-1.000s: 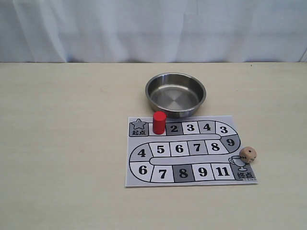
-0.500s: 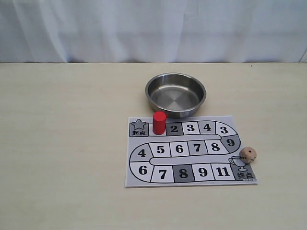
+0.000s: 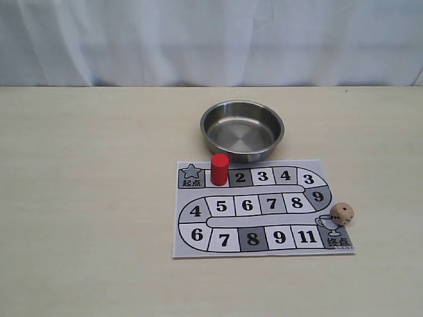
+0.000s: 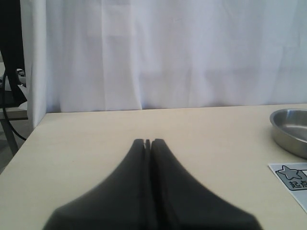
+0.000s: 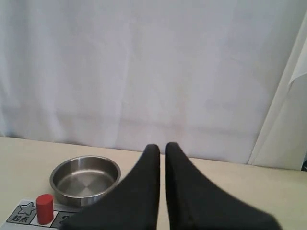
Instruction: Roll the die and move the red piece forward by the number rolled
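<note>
The red piece [image 3: 219, 169] stands upright on the printed board [image 3: 264, 250], on the square between the star square and square 2; the right wrist view catches it too [image 5: 44, 209]. The die [image 3: 342, 213] rests at the board's right edge, beside the trophy square. Neither gripper appears in the exterior view. In its own wrist view, my left gripper [image 4: 147, 142] is shut, fingertips touching, over bare table left of the board. My right gripper [image 5: 162, 146] hangs above the table with only a thin slit between its fingers and nothing in them.
A steel bowl [image 3: 244, 156] stands empty just behind the board, seen also in the left wrist view [image 4: 290, 139] and the right wrist view [image 5: 85, 192]. A white curtain backs the table. Bare tabletop lies left of the board.
</note>
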Tool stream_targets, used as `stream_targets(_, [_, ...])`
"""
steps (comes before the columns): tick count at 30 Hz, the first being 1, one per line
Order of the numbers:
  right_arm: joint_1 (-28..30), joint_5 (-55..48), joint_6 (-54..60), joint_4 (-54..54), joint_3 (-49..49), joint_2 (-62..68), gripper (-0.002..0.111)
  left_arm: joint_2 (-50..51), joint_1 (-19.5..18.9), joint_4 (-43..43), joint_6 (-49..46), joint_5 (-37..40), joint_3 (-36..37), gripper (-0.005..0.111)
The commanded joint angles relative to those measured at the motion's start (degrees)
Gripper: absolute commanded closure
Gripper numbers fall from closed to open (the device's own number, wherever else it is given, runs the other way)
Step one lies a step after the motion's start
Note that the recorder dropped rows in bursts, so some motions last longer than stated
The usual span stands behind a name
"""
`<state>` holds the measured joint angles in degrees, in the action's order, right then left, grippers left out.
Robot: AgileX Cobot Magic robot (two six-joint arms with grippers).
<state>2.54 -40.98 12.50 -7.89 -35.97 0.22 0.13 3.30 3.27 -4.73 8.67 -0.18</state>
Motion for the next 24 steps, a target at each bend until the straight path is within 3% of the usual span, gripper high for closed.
stream_targets(1, [-0.2,11.0,0.2,-0.2,8.2,-0.2,0.104,-0.1,0.1,-0.1,0.6,-0.5,0.2,0.107])
stream_targets(9, [-0.2,29.1,0.3,-0.2,24.5,-0.2,0.104,-0.1,0.1,-0.1,0.6,-0.5,0.2,0.107])
stream_targets(15, [-0.2,36.1,0.3,-0.2,32.9,-0.2,0.104,-0.1,0.1,-0.1,0.6,-0.5,0.2,0.107])
stream_targets(19, [-0.2,37.7,0.3,-0.2,36.0,-0.2,0.104,-0.1,0.1,-0.1,0.6,-0.5,0.2,0.107])
stream_targets(24, [-0.2,32.0,0.9,0.8,36.0,-0.2,0.104,-0.1,0.1,-0.1,0.6,-0.5,0.2,0.107])
